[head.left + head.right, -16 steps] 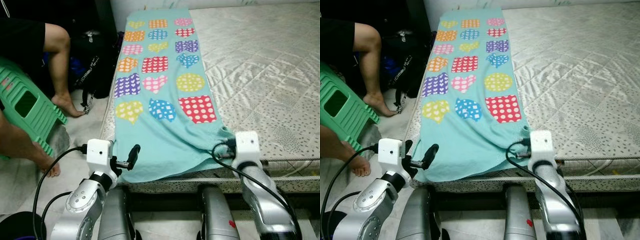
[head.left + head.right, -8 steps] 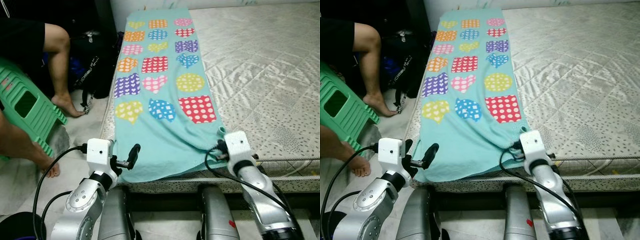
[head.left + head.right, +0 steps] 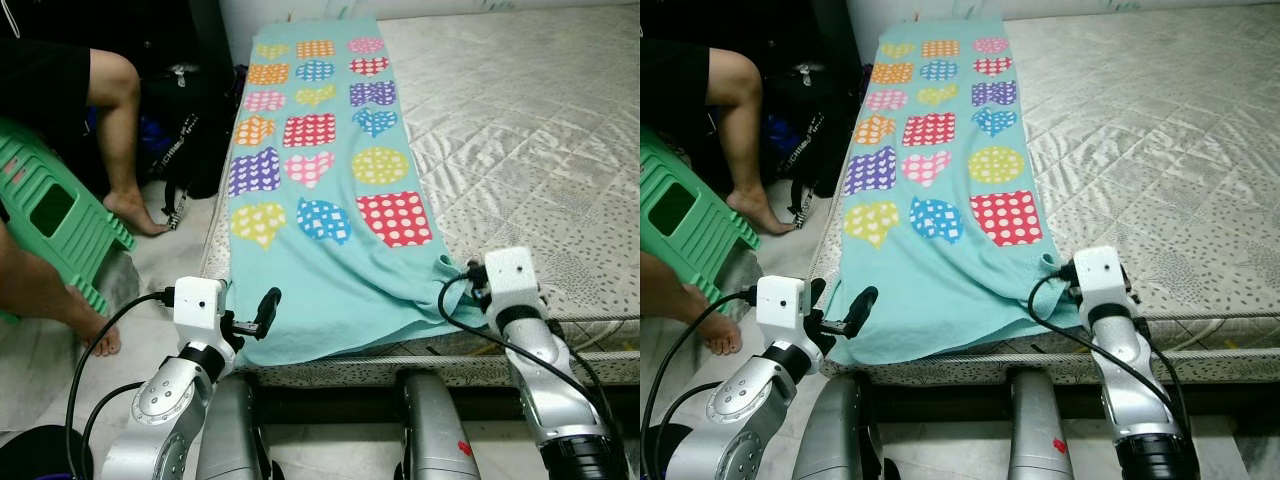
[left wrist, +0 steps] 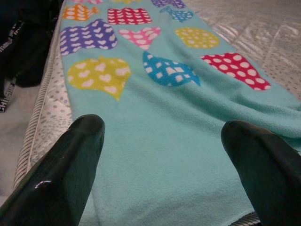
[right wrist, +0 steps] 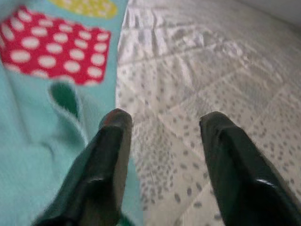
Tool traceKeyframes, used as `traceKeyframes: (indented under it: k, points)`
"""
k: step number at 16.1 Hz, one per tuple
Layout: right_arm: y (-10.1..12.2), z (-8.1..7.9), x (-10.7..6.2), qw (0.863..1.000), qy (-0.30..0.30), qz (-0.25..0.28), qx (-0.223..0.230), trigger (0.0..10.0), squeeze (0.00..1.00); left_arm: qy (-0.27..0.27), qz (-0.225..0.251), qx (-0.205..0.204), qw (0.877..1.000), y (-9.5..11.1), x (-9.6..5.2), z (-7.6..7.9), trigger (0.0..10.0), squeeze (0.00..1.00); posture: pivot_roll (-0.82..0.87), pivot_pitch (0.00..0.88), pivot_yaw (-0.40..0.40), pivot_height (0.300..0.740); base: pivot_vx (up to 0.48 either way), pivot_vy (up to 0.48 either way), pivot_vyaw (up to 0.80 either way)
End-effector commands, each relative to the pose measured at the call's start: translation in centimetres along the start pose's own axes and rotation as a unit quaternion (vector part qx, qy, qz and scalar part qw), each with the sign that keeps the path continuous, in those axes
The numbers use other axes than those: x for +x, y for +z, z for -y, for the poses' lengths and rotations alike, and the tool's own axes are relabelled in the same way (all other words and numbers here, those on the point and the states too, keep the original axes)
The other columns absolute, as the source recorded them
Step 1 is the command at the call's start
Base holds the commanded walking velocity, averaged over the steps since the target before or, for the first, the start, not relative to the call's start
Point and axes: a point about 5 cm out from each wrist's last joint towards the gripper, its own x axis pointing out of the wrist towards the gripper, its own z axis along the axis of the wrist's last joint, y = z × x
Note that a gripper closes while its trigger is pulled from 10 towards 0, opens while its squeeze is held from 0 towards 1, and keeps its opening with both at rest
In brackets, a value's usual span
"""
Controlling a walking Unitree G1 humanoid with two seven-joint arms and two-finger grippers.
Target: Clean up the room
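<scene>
Right gripper (image 5: 162, 165): fingers apart, holding nothing, at the blanket's near right corner.
Left gripper (image 4: 164, 165): spread wide, hovering off the near left hem.
Heart-print blanket (image 3: 330, 230): flat along the mattress (image 3: 530, 130) left side, near edge over the bed front.
Advice: probably pinch both near corners evenly, then fold away without dragging.

Blanket (image 3: 320, 190) along the mattress (image 3: 520, 130) left edge, stool (image 3: 50, 215) on the floor further left
</scene>
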Motion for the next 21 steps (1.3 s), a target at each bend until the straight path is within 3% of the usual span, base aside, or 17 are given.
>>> traceKeyframes:
  k: [1, 3, 8, 14, 15, 16, 19, 20, 21]
  points:
    - [-0.6, -0.5, -0.1, 0.999, 0.023, -0.007, -0.026, 10.0, 1.00, 0.002, 0.002, 0.007, 1.000, 0.2, -0.1, -0.2, 10.0, 0.00, -0.06, 0.036, 0.088, 0.521, 0.000, 0.000, 0.00]
    - [-1.2, -1.0, -0.4, 0.997, 0.057, -0.010, -0.054, 10.0, 1.00, 0.003, 0.002, 0.007, 1.000, 0.2, -0.1, -0.2, 10.0, 0.00, -0.06, 0.037, 0.087, 0.521, 0.000, 0.000, 0.00]
    - [-1.3, -1.1, -1.8, 0.989, 0.130, 0.012, -0.070, 10.0, 1.00, 0.002, 0.002, 0.006, 1.000, 0.2, -0.1, -0.3, 10.0, 0.00, -0.07, 0.041, 0.088, 0.521, 0.000, 0.000, 0.00]
    - [0.3, -2.7, -1.2, 0.987, 0.136, 0.036, -0.079, 10.0, 0.99, -0.001, 0.003, 0.006, 1.000, 0.2, 0.1, -0.2, 10.0, 0.00, -0.07, 0.043, 0.092, 0.521, 0.000, 0.000, 0.00]
    - [0.6, -3.1, -1.0, 0.986, 0.135, 0.043, -0.086, 10.0, 0.33, -0.001, 0.002, 0.006, 1.000, 0.2, 0.1, -0.2, 10.0, 0.00, -0.07, 0.044, 0.092, 0.521, 0.000, 0.000, 0.00]
    - [1.1, -3.5, -0.7, 0.985, 0.132, 0.051, -0.096, 10.0, 0.00, -0.001, 0.002, 0.006, 1.000, 0.2, 0.1, -0.2, 10.0, 0.00, -0.07, 0.044, 0.091, 0.521, 0.000, 0.000, 0.00]
    - [2.1, -3.3, 0.1, 0.989, 0.119, 0.064, -0.052, 10.0, 0.00, 0.001, 0.004, 0.007, 1.000, 0.3, 0.0, -0.3, 10.0, 0.00, -0.06, 0.043, 0.089, 0.521, 0.000, 0.000, 0.00]
    - [2.6, -3.1, 0.1, 0.990, 0.123, 0.072, -0.003, 10.0, 0.00, 0.003, 0.003, 0.007, 1.000, 0.2, -0.1, -0.4, 10.0, 0.00, -0.06, 0.044, 0.087, 0.521, 0.000, 0.000, 0.00]
    - [2.7, -2.8, 0.2, 0.990, 0.120, 0.073, 0.007, 10.0, 0.00, 0.004, 0.003, 0.006, 1.000, 0.2, -0.1, -0.4, 10.0, 0.00, -0.06, 0.044, 0.087, 0.521, 0.000, 0.000, 0.00]
